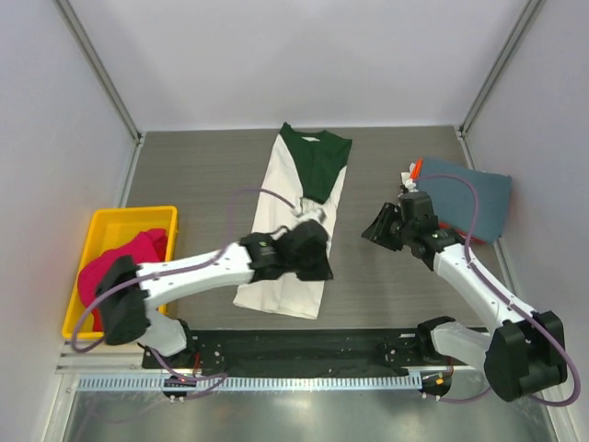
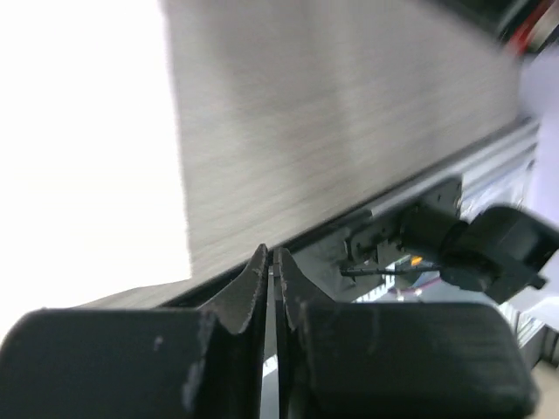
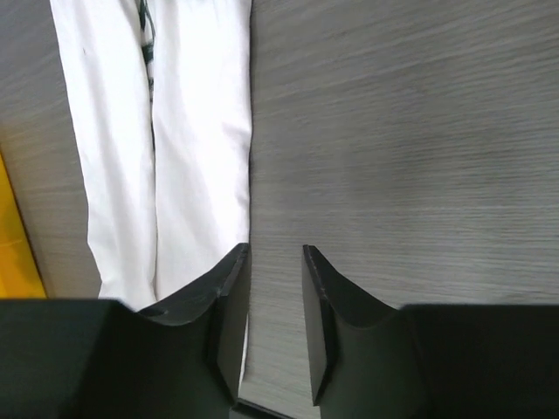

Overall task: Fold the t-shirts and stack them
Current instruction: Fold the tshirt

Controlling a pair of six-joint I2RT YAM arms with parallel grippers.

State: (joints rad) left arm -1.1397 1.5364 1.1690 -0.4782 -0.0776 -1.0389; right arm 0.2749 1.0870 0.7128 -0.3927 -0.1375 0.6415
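The cream-white t-shirt (image 1: 293, 249) with a dark green top part (image 1: 316, 158) lies folded into a long strip at the table's middle. My left gripper (image 1: 317, 262) is over the strip's right edge. In the left wrist view its jaws (image 2: 271, 255) are shut with nothing seen between them, and the white cloth (image 2: 87, 148) lies to the left. My right gripper (image 1: 373, 230) hovers right of the strip, open and empty (image 3: 275, 255), next to the shirt's edge (image 3: 196, 157). A folded slate-blue shirt (image 1: 474, 198) lies at the right. A red shirt (image 1: 115, 267) is in the bin.
The yellow plastic bin (image 1: 103, 228) stands at the table's left edge; a sliver of it shows in the right wrist view (image 3: 13, 249). An orange-red bit (image 1: 416, 168) pokes out at the blue shirt's corner. A black strip and metal rail (image 1: 304, 345) run along the near edge.
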